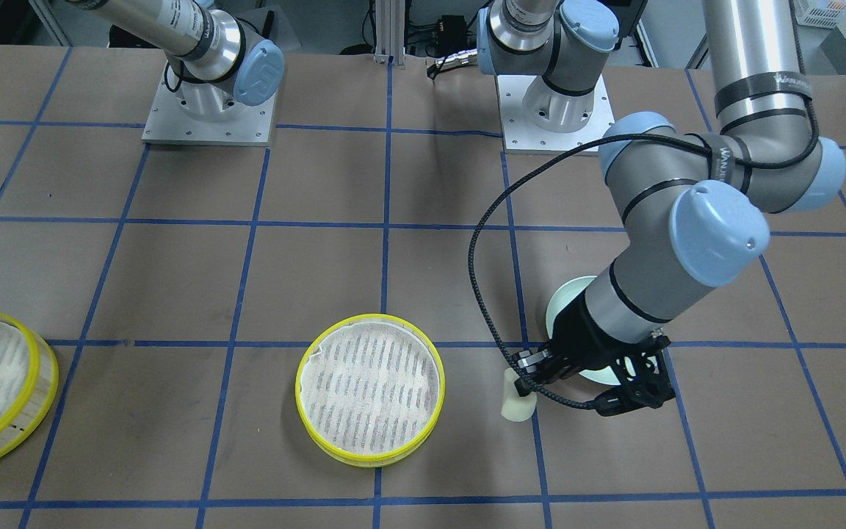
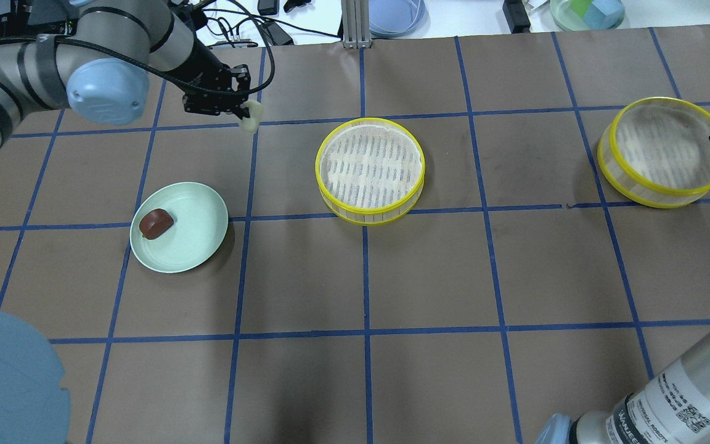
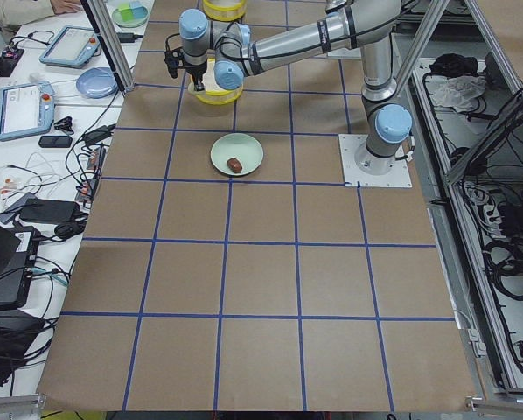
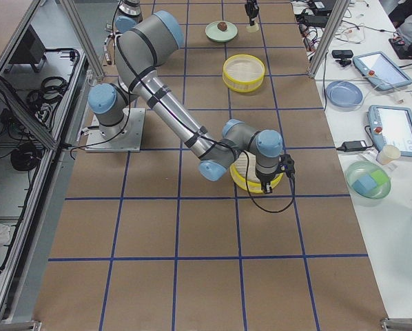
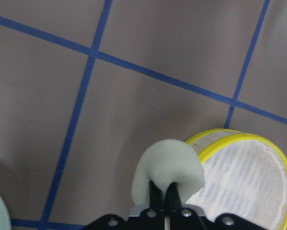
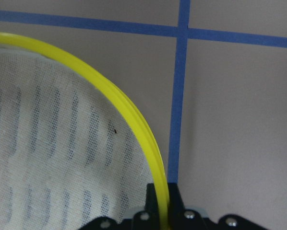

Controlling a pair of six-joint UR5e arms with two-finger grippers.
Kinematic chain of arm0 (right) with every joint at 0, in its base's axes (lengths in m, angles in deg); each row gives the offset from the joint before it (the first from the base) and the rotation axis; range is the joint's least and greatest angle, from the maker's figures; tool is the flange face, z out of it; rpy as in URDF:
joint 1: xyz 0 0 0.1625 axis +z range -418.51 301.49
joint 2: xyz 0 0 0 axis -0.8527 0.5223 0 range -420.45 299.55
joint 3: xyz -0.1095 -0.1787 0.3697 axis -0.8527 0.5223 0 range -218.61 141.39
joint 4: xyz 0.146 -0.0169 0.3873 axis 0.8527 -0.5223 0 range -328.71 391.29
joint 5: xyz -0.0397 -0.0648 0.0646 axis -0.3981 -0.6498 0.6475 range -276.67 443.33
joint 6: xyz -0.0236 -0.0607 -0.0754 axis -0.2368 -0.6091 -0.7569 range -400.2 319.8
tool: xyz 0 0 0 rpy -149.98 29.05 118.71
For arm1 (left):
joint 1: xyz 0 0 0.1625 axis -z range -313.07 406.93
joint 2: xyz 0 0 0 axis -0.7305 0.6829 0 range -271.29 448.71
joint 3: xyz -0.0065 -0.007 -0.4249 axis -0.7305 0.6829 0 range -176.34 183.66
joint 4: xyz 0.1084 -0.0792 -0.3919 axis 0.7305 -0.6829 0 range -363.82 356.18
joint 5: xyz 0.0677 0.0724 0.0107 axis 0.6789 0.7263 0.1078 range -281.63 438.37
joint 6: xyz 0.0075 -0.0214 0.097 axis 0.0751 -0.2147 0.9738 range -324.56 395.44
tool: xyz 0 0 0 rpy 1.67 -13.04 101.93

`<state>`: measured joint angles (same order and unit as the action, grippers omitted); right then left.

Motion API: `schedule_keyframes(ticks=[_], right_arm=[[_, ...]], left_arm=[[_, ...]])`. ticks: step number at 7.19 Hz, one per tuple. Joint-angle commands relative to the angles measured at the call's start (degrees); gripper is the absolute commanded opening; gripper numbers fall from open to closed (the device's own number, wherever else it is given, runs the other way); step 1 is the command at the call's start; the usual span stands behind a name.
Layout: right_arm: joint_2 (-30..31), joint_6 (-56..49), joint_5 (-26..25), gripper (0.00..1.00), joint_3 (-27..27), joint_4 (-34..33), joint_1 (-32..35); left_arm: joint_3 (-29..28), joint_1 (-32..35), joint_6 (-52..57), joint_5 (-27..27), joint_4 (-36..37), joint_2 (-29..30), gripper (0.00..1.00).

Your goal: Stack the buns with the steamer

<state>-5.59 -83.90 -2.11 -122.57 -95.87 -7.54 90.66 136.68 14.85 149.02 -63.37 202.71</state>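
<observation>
The step in hand looks like the loading of the first bun. The left jaws are clamped on the cream-white bun [image 2: 250, 118], pinching its upper end, and hold it above the counter [image 2: 429, 277] toward the far edge and left of the middle. The left wrist view shows its shadow on the paper below, so it appears to hang clear of the surface. One yellow-rimmed steamer basket [image 2: 370, 166] stands empty at the middle of the counter's length, somewhat nearer the far edge, and lies just ahead of the held bun. The next move, as I judge it, is to carry the bun over that yellow rim, lower it onto the mesh floor and let the jaws part gently, since the lump looks soft. The right jaws are closed on the rim of the second steamer basket [image 2: 657, 145], one finger inside and one outside, near the counter's right end; I cannot tell whether it is lifted. It probably waits to be stacked on the first. The count is two buns, two steamer baskets and one pale green plate [image 2: 198, 231]. The dark reddish-brown bun [image 2: 156, 223] lies on the plate toward the left end.
</observation>
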Motion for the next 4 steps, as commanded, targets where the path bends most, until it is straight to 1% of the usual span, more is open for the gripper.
schedule_keyframes(ticks=[1, 2, 4], right_arm=[[0.15, 0.45, -0.25, 0.0, -0.16, 0.15, 0.0], [1.03, 0.89, -1.04, 0.0, -0.16, 0.59, 0.78], [7.86, 9.2, -2.01, 0.0, -0.42, 11.17, 4.72]], left_arm=[[0.36, 4.54, -7.96, -3.75, 5.04, 4.71, 0.0], [0.37, 6.29, -8.84, -3.58, 6.27, 6.65, 0.0], [1.67, 7.37, -9.82, -3.5, 6.37, 8.17, 0.0]])
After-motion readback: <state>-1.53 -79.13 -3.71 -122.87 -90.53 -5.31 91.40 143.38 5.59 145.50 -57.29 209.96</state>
